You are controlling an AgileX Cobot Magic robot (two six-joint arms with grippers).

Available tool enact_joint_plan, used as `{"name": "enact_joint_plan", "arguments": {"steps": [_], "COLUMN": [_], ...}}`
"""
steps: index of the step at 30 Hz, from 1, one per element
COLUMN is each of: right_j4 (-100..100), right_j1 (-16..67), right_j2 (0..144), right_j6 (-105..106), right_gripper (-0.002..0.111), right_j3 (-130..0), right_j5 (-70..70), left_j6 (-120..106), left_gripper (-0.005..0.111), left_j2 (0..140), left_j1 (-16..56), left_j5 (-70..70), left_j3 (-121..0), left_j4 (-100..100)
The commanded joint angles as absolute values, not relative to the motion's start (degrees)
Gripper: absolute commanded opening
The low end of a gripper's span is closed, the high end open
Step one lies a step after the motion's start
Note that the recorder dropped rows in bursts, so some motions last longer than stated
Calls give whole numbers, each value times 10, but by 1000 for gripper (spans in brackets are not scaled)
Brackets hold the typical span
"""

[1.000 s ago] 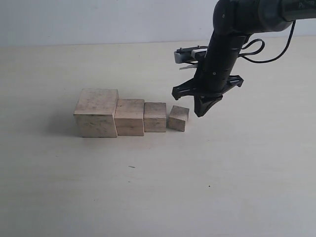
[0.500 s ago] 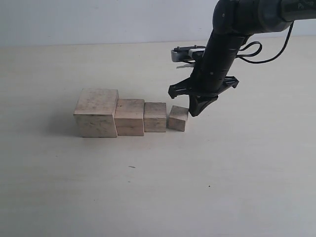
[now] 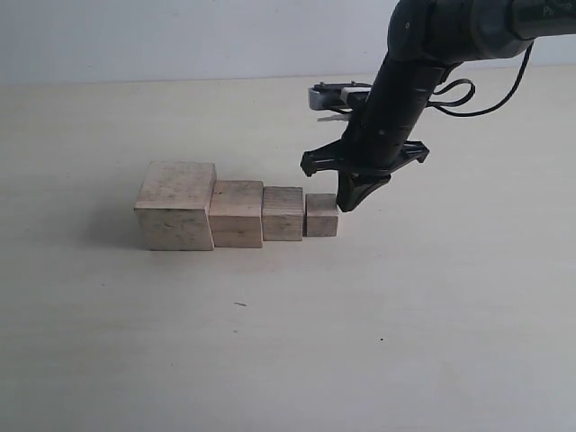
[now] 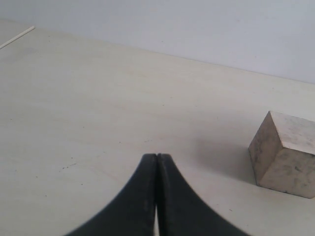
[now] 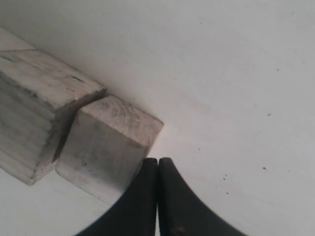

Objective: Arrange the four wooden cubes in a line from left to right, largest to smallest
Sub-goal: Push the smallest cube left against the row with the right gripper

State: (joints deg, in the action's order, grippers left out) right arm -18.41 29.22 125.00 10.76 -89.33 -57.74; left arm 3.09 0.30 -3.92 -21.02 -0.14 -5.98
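Observation:
Four pale wooden cubes stand in a row on the table in the exterior view: the largest cube (image 3: 175, 205) at the left, then the second cube (image 3: 237, 213), the third cube (image 3: 283, 212) and the smallest cube (image 3: 321, 215) at the right. My right gripper (image 3: 346, 203) is shut, its tips against the smallest cube's right side. The right wrist view shows the smallest cube (image 5: 106, 147) beside the third cube (image 5: 37, 105), with the right gripper (image 5: 157, 161) at its edge. My left gripper (image 4: 157, 156) is shut on nothing, away from the largest cube (image 4: 285, 152).
The pale table (image 3: 405, 315) stretches bare in front of and to the right of the row. A light wall (image 3: 180, 36) rises behind the table's far edge. The right arm (image 3: 409, 81) leans in from the upper right with a cable looped beside it.
The right gripper moved left and pushed the smallest cube, which was turned askew and apart, square up to the third cube. The other cubes stayed put.

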Motion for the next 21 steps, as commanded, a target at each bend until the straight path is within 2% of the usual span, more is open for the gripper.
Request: {"name": "enact_joint_plan", "arguments": {"steps": [1,21], "right_j4": [-189,-212], "right_j1": [293,293], "right_j2": [1249,1249], "right_j6": [115,71], "right_gripper": [0,0], "right_j3": [-895,-895], "right_j5": [-572,-594], "left_j6": [31,31], "left_gripper": [0,0], "left_j2": [0,0], "left_j1": [-40,-40], "left_j5": [-206,-206], "left_j3": [0,0], "left_j4": [-58,-58]}}
